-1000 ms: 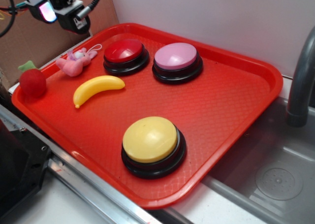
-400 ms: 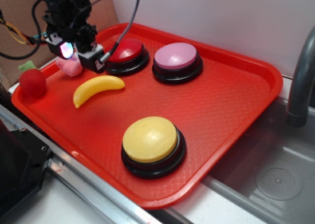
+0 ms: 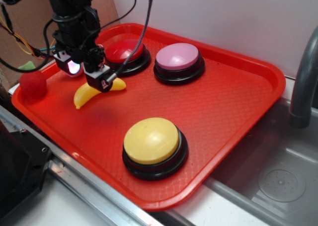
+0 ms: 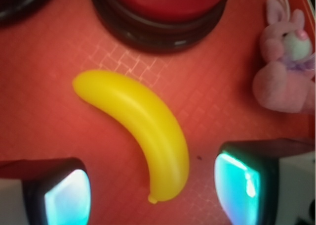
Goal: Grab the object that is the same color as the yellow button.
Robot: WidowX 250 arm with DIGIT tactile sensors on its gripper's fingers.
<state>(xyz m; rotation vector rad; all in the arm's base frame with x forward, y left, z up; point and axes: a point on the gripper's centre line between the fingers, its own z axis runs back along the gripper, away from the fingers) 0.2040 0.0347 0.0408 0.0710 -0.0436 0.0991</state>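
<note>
Yellow banana unmoved | tool lowered over it since earlier | jaws wide

The pincer hides the banana's middle and the bunny.

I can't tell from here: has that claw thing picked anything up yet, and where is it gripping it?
Nothing is held. The gripper hovers open over the glossy yellow plastic toy banana, jaws on either side of it, not touching.

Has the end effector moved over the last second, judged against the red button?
Yes. From the upper left corner, the end effector came down and right; it now hangs over the banana, beside the red button.
</note>
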